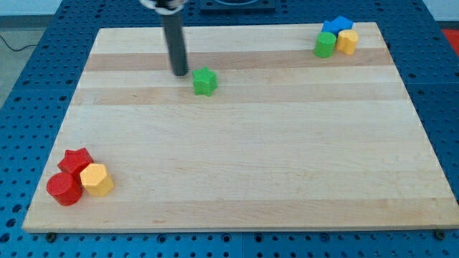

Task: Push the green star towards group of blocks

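Eight blocks lie on the wooden board [237, 143], and my tip [179, 73] rests just beside the green star [205, 81], at its upper left, with a thin gap I cannot quite judge. Being a plain dark rod, it has nothing to spread or pinch, and it holds nothing. The green star sits alone in the upper middle of the board. At the view's top right two blue blocks [337, 26], a green cylinder [325, 44] and a yellow block [347, 41] huddle together (all touching, as far as I can see). At the bottom left, a red star [76, 160], a red cylinder [64, 189] and a yellow hexagonal block [96, 179] form another cluster.
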Controlling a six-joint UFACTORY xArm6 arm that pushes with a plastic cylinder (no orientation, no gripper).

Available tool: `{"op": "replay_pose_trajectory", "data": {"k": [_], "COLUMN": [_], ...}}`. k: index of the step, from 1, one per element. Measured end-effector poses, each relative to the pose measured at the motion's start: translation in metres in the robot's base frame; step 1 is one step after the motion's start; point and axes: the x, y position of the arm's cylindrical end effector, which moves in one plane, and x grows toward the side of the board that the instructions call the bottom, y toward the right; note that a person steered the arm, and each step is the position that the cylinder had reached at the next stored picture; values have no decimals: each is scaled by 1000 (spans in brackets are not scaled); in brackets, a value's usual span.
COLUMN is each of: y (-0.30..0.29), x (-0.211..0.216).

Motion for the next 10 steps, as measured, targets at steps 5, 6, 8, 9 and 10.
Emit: {"op": "replay_pose_trajectory", "data": {"k": [5, 6, 8, 9, 10], "y": [126, 147, 98, 86, 107], "x": [-24, -29, -12, -27, -53]}}
